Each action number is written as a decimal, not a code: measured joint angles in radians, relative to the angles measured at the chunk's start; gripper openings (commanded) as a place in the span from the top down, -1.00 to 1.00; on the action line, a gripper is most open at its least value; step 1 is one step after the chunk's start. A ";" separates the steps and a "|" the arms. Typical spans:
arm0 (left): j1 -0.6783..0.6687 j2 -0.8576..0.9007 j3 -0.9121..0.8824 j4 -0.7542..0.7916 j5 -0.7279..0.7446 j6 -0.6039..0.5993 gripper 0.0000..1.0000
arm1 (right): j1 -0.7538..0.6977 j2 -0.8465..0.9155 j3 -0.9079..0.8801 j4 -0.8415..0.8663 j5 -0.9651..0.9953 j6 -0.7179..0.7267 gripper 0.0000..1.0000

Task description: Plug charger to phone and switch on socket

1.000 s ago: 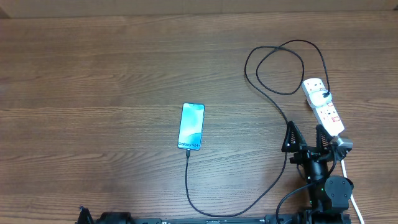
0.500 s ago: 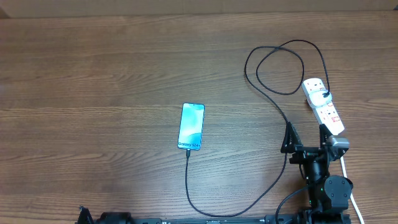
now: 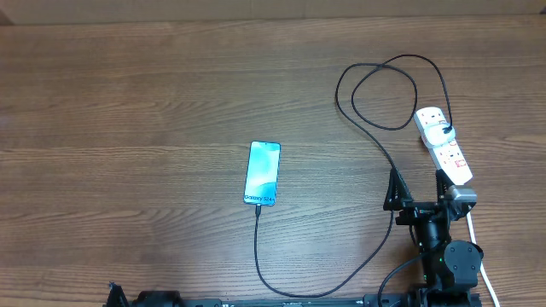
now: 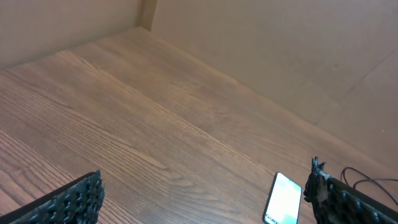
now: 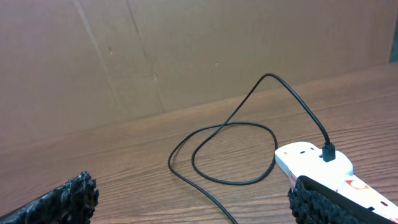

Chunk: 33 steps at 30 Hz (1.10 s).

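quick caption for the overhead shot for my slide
Overhead: the charger cable runs from the lower edge of the phone to the socket, open right gripper beside its near end.

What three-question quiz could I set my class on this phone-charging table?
1. True or false: the phone lies screen down.
2. Where is the plug end of the charger? A: in the socket. B: loose on the table. C: between a gripper's fingers.
3. Fill in: the left gripper and the right gripper both stand ____, holding nothing.
Key: 1 false, its screen is lit and faces up; 2 A; 3 open.
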State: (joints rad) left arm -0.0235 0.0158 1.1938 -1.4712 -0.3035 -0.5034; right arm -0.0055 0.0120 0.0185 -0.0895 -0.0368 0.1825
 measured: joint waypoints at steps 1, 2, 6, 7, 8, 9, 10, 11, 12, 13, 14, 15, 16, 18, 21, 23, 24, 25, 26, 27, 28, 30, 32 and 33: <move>0.000 0.000 0.000 0.000 0.000 0.000 -0.99 | 0.000 0.000 0.000 0.000 0.000 0.000 -1.00; 0.000 0.000 0.000 0.000 0.000 0.000 -0.99 | 0.000 0.000 0.000 0.000 0.000 0.000 -1.00; 0.000 0.000 0.000 0.000 0.000 0.000 -0.99 | 0.000 0.000 0.000 0.000 0.000 0.000 -1.00; 0.000 0.000 0.000 0.000 0.000 0.000 -0.99 | 0.000 0.000 0.000 0.000 0.000 0.000 -1.00; 0.000 0.000 0.000 0.000 0.000 0.000 -1.00 | 0.000 0.000 0.000 0.000 0.000 0.000 -1.00; 0.000 0.000 0.000 0.000 0.000 0.000 -1.00 | 0.000 0.000 0.000 0.000 0.000 0.000 -1.00; -0.001 0.000 0.000 -0.001 0.000 0.000 -1.00 | 0.000 0.000 0.000 0.000 0.000 0.000 -1.00; -0.001 0.000 0.000 -0.006 0.000 0.000 -0.99 | 0.000 0.000 0.000 0.000 0.000 0.000 -1.00; -0.001 0.000 0.000 -0.014 -0.005 0.001 -0.99 | 0.000 0.000 0.000 0.000 0.000 0.000 -1.00; -0.001 0.000 0.000 -0.019 -0.012 0.001 -1.00 | 0.000 0.000 0.000 0.000 0.000 -0.001 -0.99; -0.001 0.000 0.000 -0.018 -0.017 0.001 -0.99 | 0.000 0.000 0.000 0.000 0.000 0.000 -1.00; -0.001 0.000 0.000 -0.015 -0.021 0.001 -1.00 | 0.000 0.000 0.000 0.000 0.000 0.000 -1.00; -0.001 0.000 0.000 -0.010 -0.023 0.001 -1.00 | 0.000 0.000 0.000 0.000 0.000 0.000 -1.00; -0.001 0.000 -0.006 0.014 -0.023 0.000 -1.00 | 0.000 0.000 0.000 -0.001 0.000 0.000 -1.00; -0.001 -0.001 -0.058 0.097 -0.031 0.001 -0.99 | 0.000 0.000 0.000 0.000 0.000 0.000 -1.00; -0.001 -0.001 -0.116 0.166 -0.031 0.002 -0.99 | 0.000 0.000 0.000 0.000 0.000 0.000 -1.00; -0.001 -0.001 -0.156 0.214 -0.032 0.002 -0.99 | 0.000 0.000 0.000 0.000 0.000 0.000 -1.00; -0.001 -0.001 -0.189 0.251 -0.033 0.002 -0.99 | 0.000 0.000 0.000 0.000 0.000 0.000 -1.00; -0.001 -0.001 -0.227 0.290 -0.033 0.002 -0.99 | 0.000 0.000 0.000 0.000 0.000 0.000 -1.00; -0.001 -0.001 -0.275 0.336 -0.032 0.002 -0.99 | 0.000 0.000 0.000 0.000 0.000 0.000 -1.00; -0.001 -0.001 -0.326 0.383 -0.030 0.003 -0.99 | 0.001 0.000 0.000 0.000 0.000 0.000 -1.00; -0.001 -0.001 -0.389 0.437 -0.026 0.004 -0.99 | 0.000 0.000 0.000 -0.001 0.000 0.000 -1.00; -0.001 0.000 -0.515 0.513 -0.010 0.005 -0.99 | 0.001 0.000 0.000 -0.001 0.000 0.000 -1.00; 0.000 -0.003 -0.570 0.574 0.002 0.005 -0.99 | 0.001 0.000 0.000 0.000 0.000 0.000 -1.00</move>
State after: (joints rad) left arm -0.0231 0.0132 0.6235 -0.8974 -0.3012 -0.4988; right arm -0.0048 0.0120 0.0185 -0.0898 -0.0368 0.1829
